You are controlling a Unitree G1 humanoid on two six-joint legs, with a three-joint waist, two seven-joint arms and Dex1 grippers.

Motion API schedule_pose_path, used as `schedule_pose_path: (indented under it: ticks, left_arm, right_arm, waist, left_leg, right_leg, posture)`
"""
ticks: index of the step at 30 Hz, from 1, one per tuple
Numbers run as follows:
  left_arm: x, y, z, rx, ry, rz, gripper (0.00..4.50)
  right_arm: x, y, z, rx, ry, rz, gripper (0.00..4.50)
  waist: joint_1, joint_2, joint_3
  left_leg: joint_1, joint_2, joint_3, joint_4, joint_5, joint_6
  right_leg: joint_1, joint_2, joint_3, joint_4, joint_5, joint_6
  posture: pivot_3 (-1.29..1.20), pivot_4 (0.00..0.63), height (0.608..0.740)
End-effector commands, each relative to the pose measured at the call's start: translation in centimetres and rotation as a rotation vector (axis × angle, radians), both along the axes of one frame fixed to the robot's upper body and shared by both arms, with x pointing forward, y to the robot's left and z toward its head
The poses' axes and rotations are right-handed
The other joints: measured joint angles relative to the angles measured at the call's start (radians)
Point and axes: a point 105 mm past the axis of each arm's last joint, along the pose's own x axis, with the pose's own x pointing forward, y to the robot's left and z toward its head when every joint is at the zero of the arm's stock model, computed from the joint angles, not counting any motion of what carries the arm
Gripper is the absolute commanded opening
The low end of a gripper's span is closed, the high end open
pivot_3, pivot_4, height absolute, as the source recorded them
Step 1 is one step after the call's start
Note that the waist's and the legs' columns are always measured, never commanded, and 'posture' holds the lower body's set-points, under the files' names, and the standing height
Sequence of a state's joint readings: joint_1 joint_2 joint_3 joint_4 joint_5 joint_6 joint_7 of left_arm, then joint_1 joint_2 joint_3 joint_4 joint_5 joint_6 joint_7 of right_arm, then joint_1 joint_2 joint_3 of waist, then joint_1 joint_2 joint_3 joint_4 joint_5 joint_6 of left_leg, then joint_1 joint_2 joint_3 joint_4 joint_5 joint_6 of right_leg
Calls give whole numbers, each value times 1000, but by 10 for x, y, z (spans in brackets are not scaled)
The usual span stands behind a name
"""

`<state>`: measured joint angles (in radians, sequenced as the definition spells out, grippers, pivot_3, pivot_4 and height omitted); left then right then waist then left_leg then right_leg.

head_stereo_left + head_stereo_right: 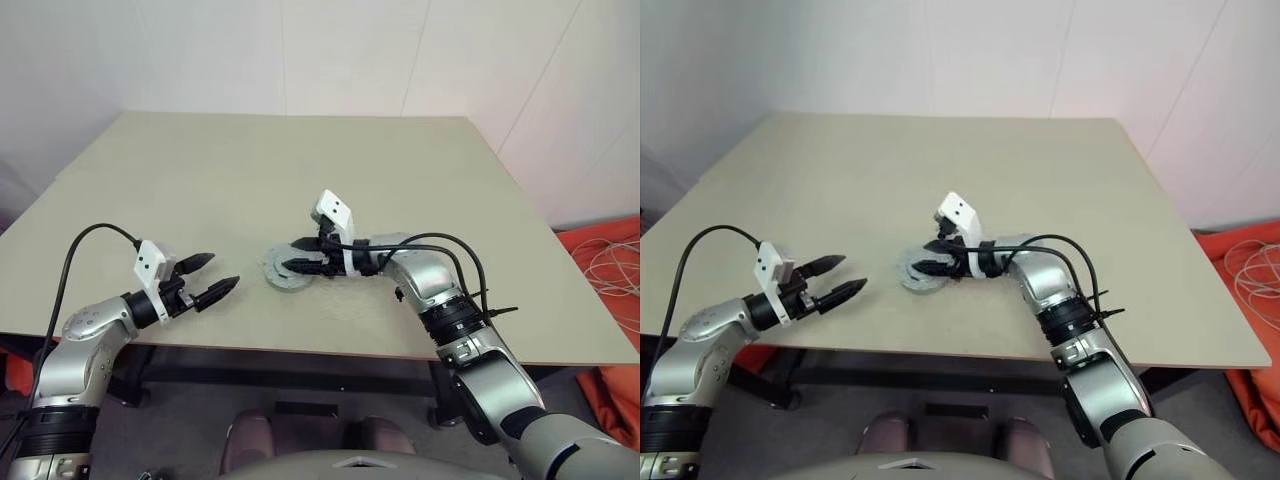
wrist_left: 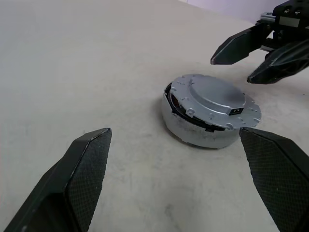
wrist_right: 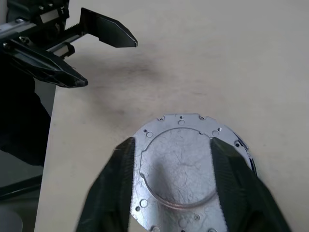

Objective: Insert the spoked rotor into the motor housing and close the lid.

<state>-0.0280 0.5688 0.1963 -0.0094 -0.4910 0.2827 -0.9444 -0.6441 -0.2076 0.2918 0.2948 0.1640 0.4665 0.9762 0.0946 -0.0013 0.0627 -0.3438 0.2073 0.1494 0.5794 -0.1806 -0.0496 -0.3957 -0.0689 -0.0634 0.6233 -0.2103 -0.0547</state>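
Near the front edge of the beige desk (image 1: 200,170): motor housing (image 2: 193,131) with the lid (image 2: 212,100) sitting slightly askew on top (plain grey face up). Right hand (image 1: 297,256) hovering just above the lid, fingers parted, gripping nothing. Left hand (image 1: 217,276) nearby, spread wide, empty.

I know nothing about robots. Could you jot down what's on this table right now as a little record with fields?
Surface: beige table
Main object: round silver motor housing, standing on the table
Lid: grey lid lying on top of the housing, seated a little askew, with a dark gap on one side
Right claw: right claw open, its fingers over the lid
Left claw: left claw open, holding nothing, apart from the housing and pointing towards it
Spoked rotor: cannot be made out; possibly under the lid
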Motion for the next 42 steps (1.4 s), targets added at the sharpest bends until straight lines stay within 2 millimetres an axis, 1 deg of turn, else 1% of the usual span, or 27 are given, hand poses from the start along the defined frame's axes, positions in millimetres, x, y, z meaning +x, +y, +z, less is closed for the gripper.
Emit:
schedule_pose_path:
  ticks: [1,2,3,7,13,17,21,24,25,26,27,31,35,39,42]
  left_arm:
    - [0,1,9,2,-41,-6,4500]
    - [-1,1,8,3,-37,-9,4500]
    - [-2,1,7,1,-30,-15,4500]
    - [-9,0,6,-10,-14,-37,4500]
    - [-9,1,7,-10,-16,-31,4500]
    - [-9,1,7,-12,-19,-26,4500]
    - [-9,1,8,-15,-21,-25,4500]
    - [-9,1,8,-16,-23,-24,4500]
    - [-9,1,8,-15,-23,-25,4500]
    - [-10,0,8,-14,-24,-25,4500]
    - [-10,0,8,-13,-23,-27,4500]
    - [-13,-1,6,-1,-12,-51,4500]
    - [-14,-1,5,-4,-9,-56,4500]
    - [-14,-1,5,-3,-8,-61,4500]
    - [-13,-1,5,-2,-9,-63,4500]
  right_arm:
    - [-3,4,9,14,-50,33,3908]
    - [-5,5,8,6,-46,44,4264]
    - [-5,5,7,2,-53,44,4489]
    - [-4,6,4,-10,-58,46,4489]
    - [7,10,0,-42,-125,7,4489]
    - [8,12,-5,-54,-130,19,4489]
    - [8,13,-6,-47,-126,22,4489]
    - [9,14,-6,-45,-125,22,3891]
    - [10,14,-5,-44,-125,22,3614]
    - [10,14,-5,-42,-125,22,3227]
    - [10,14,-5,-40,-125,23,3085]
    - [9,15,-1,-23,-124,32,3087]
    - [6,18,11,29,-122,39,3087]
    - [9,18,20,59,-135,22,3087]
    - [11,17,21,46,-159,9,3087]
  waist:
    - [0,0,0]
    - [0,0,0]
    - [0,0,0]
    - [-1,0,0]
    - [-1,0,0]
    - [-1,0,0]
    - [-2,0,0]
    - [-2,0,0]
    - [-2,0,0]
    - [-2,0,0]
    - [-2,0,0]
    - [-2,0,0]
    - [-1,0,0]
    - [-1,0,0]
    - [-1,0,0]
  left_leg:
    - [0,0,0,0,0,0]
    - [0,0,0,0,0,0]
    - [0,0,0,0,0,0]
    - [0,0,0,0,0,0]
    - [0,0,0,0,0,0]
    - [0,0,0,0,0,0]
    - [0,0,0,0,0,0]
    - [-1,0,0,0,0,0]
    - [-1,0,0,0,0,0]
    - [-1,0,0,0,0,0]
    - [-1,0,0,0,0,0]
    - [0,0,0,0,0,0]
    - [-1,0,0,0,0,0]
    - [-1,0,0,0,0,0]
    - [-1,0,0,0,0,0]
  right_leg:
    - [0,0,0,0,0,0]
    - [0,0,0,0,0,0]
    - [0,0,0,0,0,0]
    - [0,0,0,0,0,0]
    - [0,0,0,0,0,0]
    - [-1,0,0,0,0,0]
    - [-1,0,0,0,0,0]
    - [-1,0,0,0,0,0]
    - [-1,0,0,0,0,0]
    - [-1,0,0,0,0,0]
    - [-1,0,0,0,0,0]
    - [-1,0,0,0,0,0]
    - [-1,0,0,0,0,0]
    - [-1,0,0,0,0,0]
    - [-1,0,0,0,0,0]
  posture:
    - [0,0,740]
    - [0,0,740]
    - [0,0,740]
    - [0,0,740]
    - [0,0,740]
    - [0,0,740]
    - [0,0,740]
    - [0,0,740]
    - [0,0,740]
    - [0,0,740]
    - [0,0,740]
    - [0,0,740]
    - [0,0,740]
    - [0,0,740]
    - [0,0,740]
